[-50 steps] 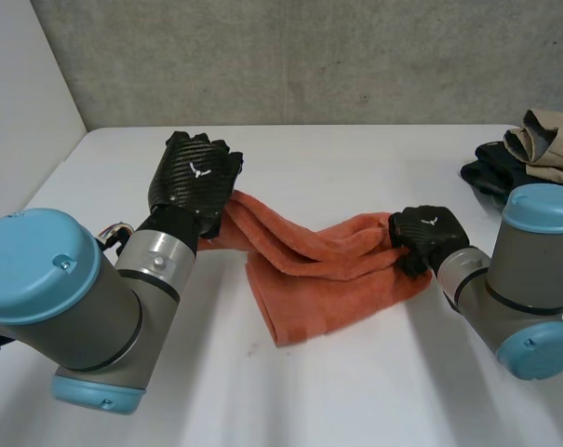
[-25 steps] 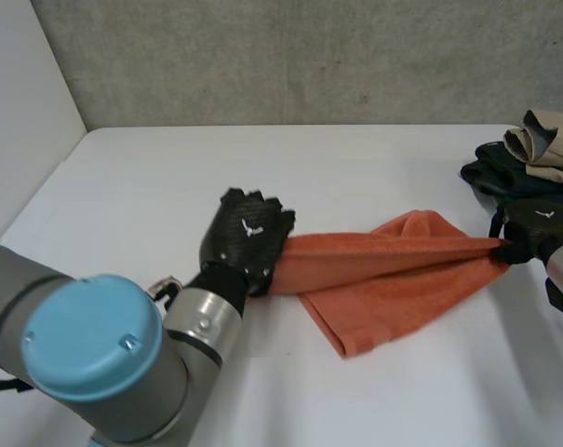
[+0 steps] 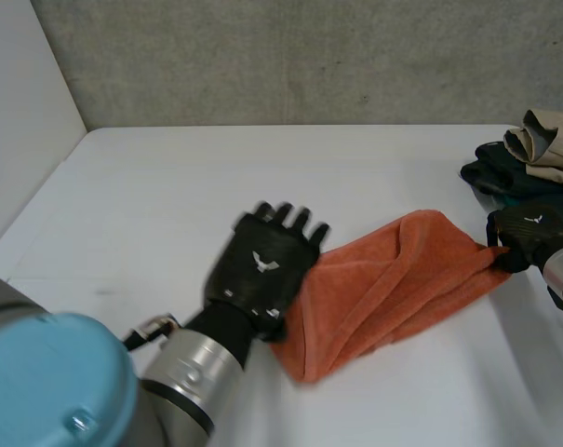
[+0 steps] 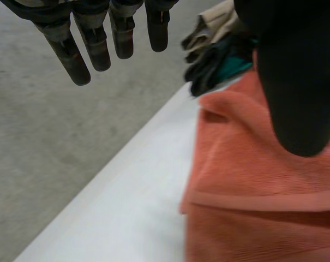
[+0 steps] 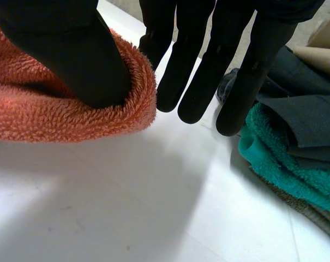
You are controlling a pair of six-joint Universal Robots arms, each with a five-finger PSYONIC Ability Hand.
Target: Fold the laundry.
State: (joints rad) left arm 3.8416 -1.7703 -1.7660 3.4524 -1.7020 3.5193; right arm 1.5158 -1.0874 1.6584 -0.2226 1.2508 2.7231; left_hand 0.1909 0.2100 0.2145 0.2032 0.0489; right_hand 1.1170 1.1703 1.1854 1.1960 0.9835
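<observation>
An orange towel point(image 3: 393, 270) lies loosely folded across the white table point(image 3: 262, 168), running from the middle toward the right. My left hand point(image 3: 262, 270) hovers over the towel's left end with its fingers point(image 4: 80, 60) straight and spread, holding nothing. In the left wrist view the towel point(image 4: 252, 180) lies under the thumb with a folded hem showing. My right hand point(image 3: 528, 228) is at the towel's right end. In the right wrist view its thumb point(image 5: 72, 49) presses into a thick fold of the towel point(image 5: 45, 114) and pinches it against the fingers.
A pile of clothes point(image 3: 528, 154) sits at the table's far right, just behind my right hand: a beige garment on dark ones, with a teal towel point(image 5: 279, 158) and dark cloth point(image 5: 285, 98) close to the fingertips. A grey wall backs the table.
Both hands carried the towel to the right, stretching it out. The left hand has now opened and let go of its end, and the towel has slackened. The right hand keeps its grip.
</observation>
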